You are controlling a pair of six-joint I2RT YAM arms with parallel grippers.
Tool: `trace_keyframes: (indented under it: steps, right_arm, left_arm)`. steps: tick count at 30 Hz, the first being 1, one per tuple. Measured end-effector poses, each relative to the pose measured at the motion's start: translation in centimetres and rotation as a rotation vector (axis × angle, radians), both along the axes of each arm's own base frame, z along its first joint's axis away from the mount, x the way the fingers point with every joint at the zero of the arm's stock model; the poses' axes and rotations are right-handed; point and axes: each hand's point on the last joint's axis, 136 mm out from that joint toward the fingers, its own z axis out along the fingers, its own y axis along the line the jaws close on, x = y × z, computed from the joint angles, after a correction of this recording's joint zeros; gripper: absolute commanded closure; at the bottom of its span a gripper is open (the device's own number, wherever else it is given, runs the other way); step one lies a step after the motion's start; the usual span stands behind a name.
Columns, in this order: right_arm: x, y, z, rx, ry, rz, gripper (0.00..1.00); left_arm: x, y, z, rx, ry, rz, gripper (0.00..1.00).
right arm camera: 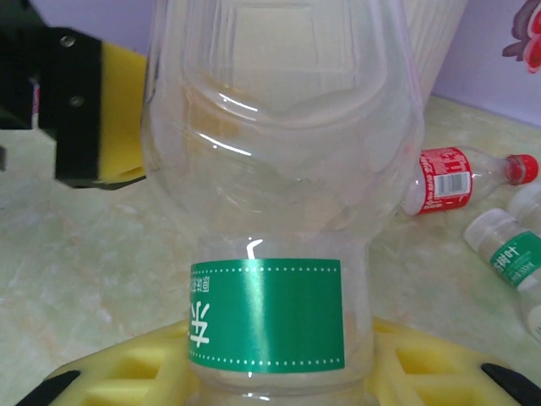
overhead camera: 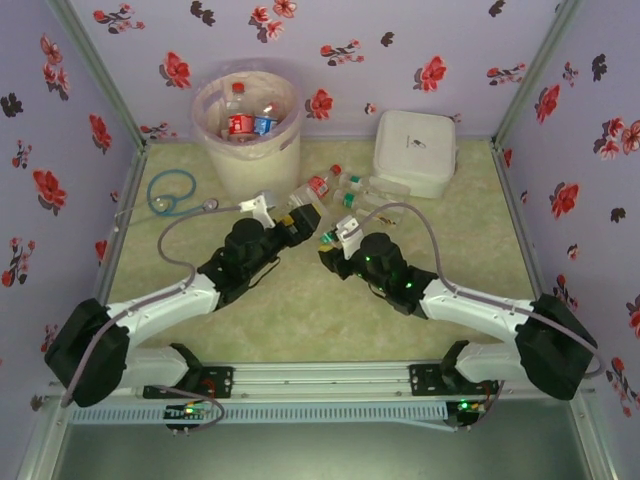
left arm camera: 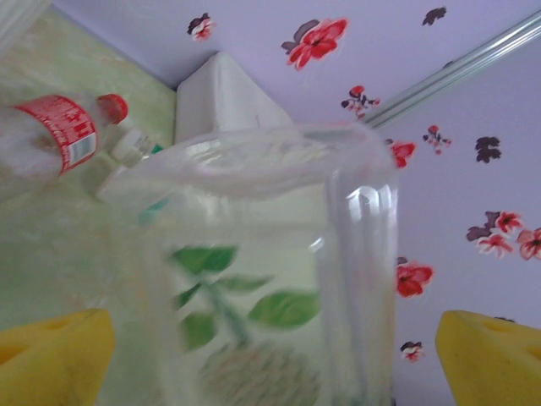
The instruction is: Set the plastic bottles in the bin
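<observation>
My right gripper (right arm camera: 266, 381) (overhead camera: 333, 240) is shut on a clear plastic bottle (right arm camera: 279, 169) at its narrow part with the green label, yellow pads on both sides. The bottle's wide end reaches toward my left gripper (overhead camera: 297, 215) (left arm camera: 275, 364), which stands open around a clear bottle (left arm camera: 254, 254) with a gap at the right pad. One left finger (right arm camera: 106, 110) shows beside the wide end. More bottles lie on the table: a red-labelled one (right arm camera: 452, 179) (left arm camera: 55, 131) (overhead camera: 318, 185) and a green-labelled one (right arm camera: 507, 254). The bin (overhead camera: 250, 160) at the back left holds several bottles.
A white square lidded box (overhead camera: 415, 150) (left arm camera: 220, 93) stands at the back right, behind the loose bottles. A stethoscope (overhead camera: 175, 190) lies at the left near the bin. Flowered walls close in the table on three sides.
</observation>
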Motion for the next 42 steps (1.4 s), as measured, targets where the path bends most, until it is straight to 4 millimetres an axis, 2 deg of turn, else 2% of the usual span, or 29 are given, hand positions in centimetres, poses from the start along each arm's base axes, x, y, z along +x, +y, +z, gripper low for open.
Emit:
trace_keyframes:
  steps: [7, 10, 12, 13, 16, 17, 19, 22, 24, 26, 29, 31, 34, 36, 38, 41, 42]
  right_arm:
    - [0.3, 0.5, -0.4, 0.008, 0.000, 0.001, 0.65]
    - [0.4, 0.6, -0.1, 0.019, -0.007, 0.000, 0.61]
    - [0.5, 0.7, 0.1, 0.032, -0.007, -0.004, 0.53]
    - [0.5, 0.7, 0.2, 0.036, -0.008, -0.005, 0.45]
    - [0.5, 0.7, 0.2, 0.027, -0.018, 0.000, 0.07]
    - [0.4, 0.6, 0.2, 0.022, -0.023, 0.002, 0.01]
    - [0.5, 0.2, 0.4, 0.003, -0.037, -0.007, 0.01]
    - [0.7, -1.1, 1.5, -0.013, -0.069, -0.051, 0.01]
    - [0.8, -2.3, 2.4, -0.019, -0.094, -0.082, 0.01]
    - [0.9, -3.6, 2.9, -0.022, -0.107, -0.115, 0.01]
    - [0.5, -4.8, 2.2, -0.041, -0.100, -0.138, 0.01]
    - [0.1, -5.4, 1.0, -0.065, -0.076, -0.144, 0.01]
    - [-0.3, -5.9, -0.1, -0.093, -0.044, -0.146, 0.01]
    - [-0.6, -6.2, -0.1, -0.098, -0.040, -0.146, 0.01]
    - [-0.8, -6.5, 0.3, -0.093, -0.044, -0.148, 0.01]
    - [-1.1, -7.1, 1.0, -0.088, -0.052, -0.157, 0.01]
    - [-1.2, -7.3, 1.2, -0.086, -0.056, -0.162, 0.01]
  left_arm:
    - [0.5, -0.3, -0.2, -0.014, 0.015, 0.011, 0.37]
    - [0.8, -0.2, 0.0, -0.004, 0.017, 0.019, 0.43]
    - [0.9, -0.2, 0.2, 0.005, 0.017, 0.020, 0.45]
    - [0.9, -0.2, 0.2, 0.015, 0.017, 0.019, 0.46]
    - [1.0, -0.5, 0.9, 0.029, 0.016, 0.009, 0.49]
    - [1.1, -0.5, 1.3, 0.036, 0.013, 0.008, 0.50]
    - [1.4, -0.2, 2.3, 0.053, -0.001, 0.008, 0.50]
    - [2.3, 1.3, 5.2, 0.087, -0.048, 0.030, 0.51]
    - [3.0, 3.2, 8.3, 0.104, -0.104, 0.068, 0.53]
    - [3.9, 5.9, 12.7, 0.116, -0.187, 0.129, 0.63]
    - [5.1, 10.0, 19.4, 0.122, -0.308, 0.236, 0.78]
    - [5.8, 13.0, 23.7, 0.134, -0.385, 0.321, 0.86]
    - [7.4, 16.4, 27.8, 0.172, -0.452, 0.422, 0.98]
    - [9.1, 18.0, 29.1, 0.212, -0.463, 0.470, 1.00]
    - [11.4, 19.1, 29.1, 0.265, -0.445, 0.504, 1.00]
    - [15.4, 19.8, 27.1, 0.380, -0.378, 0.516, 1.00]
    - [16.8, 19.7, 25.9, 0.428, -0.346, 0.509, 1.00]
